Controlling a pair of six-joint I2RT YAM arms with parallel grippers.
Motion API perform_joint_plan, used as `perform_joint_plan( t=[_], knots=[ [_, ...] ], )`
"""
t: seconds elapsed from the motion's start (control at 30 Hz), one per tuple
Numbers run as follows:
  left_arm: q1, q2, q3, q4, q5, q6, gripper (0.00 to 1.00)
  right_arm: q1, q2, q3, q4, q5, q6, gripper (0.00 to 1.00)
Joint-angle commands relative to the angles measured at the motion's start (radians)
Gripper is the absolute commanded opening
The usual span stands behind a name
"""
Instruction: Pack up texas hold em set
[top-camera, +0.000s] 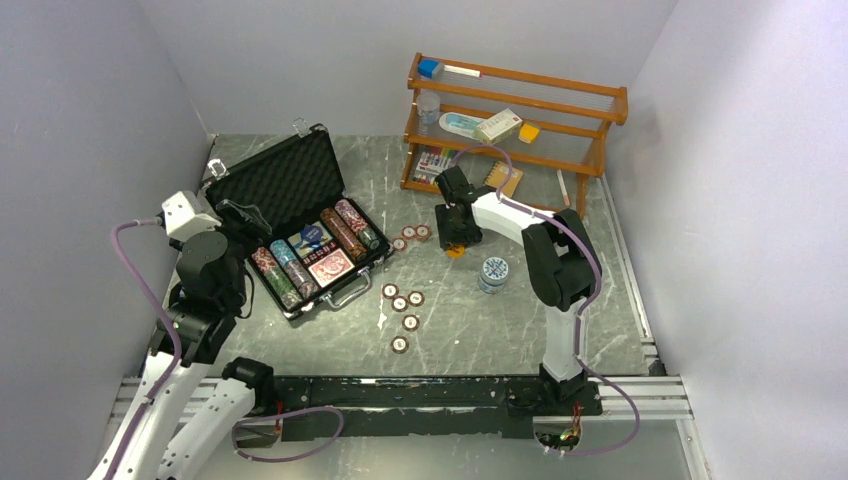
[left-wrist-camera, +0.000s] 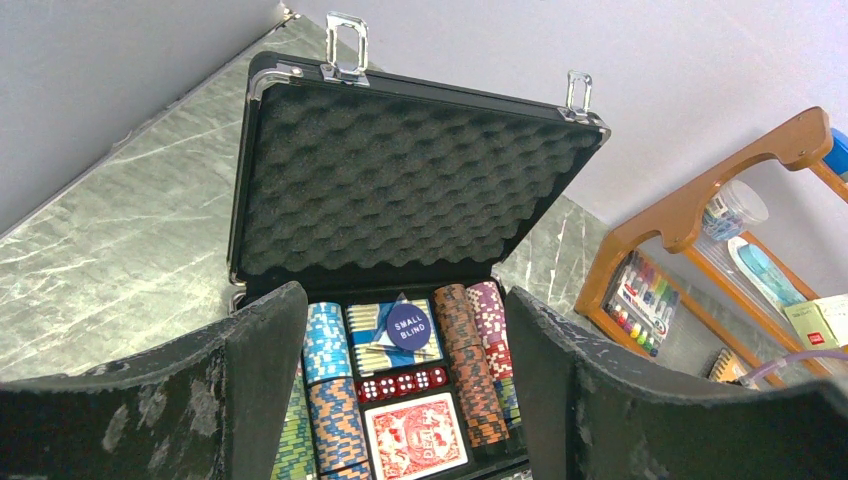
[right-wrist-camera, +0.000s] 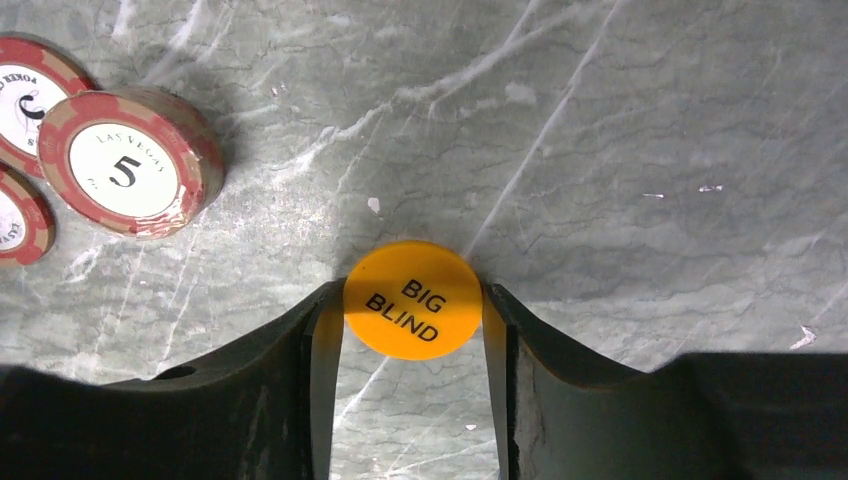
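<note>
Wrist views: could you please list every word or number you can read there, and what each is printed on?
"BIG BLIND": orange disc on the table.
"SMALL BLIND": blue disc in the case.
"LAS VEGAS": red-rimmed chip.
"5": same chip.
Print on the card deck and neighbouring chips: blurred or cut off.

- Left arm (top-camera: 200, 290) folded tight, upper links stacked above its base, wrist raised.
- Left gripper (left-wrist-camera: 405, 300) tilted slightly down and held off the worktop, fingers (left-wrist-camera: 262, 350) spread wide with nothing between them.
- Right arm (top-camera: 555, 265) stretched out from its base, elbow high, white forearm angled across to the wrist.
- Right gripper (right-wrist-camera: 412, 290) points straight down, fingertips at worktop level.
- Right fingers (right-wrist-camera: 318, 350) partly in, one each side of the orange disc (right-wrist-camera: 412, 300), both against its rim.
</note>
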Motion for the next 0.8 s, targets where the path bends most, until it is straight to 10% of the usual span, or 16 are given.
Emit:
perform_joint_plan(
  t=[0.0, 0.77],
  knots=[
    [-0.005, -0.008, 0.001, -0.003, 0.007, 0.0, 0.76, -0.004, 0.09, -0.072, -0.101, -0.019, -0.019, 0.48],
    [-0.005, 0.0, 0.007, -0.014, 0.005, -0.008, 0.76, 0.167, -0.05, -0.007, -0.168, -0.002, 0.044, 0.48]
  ],
)
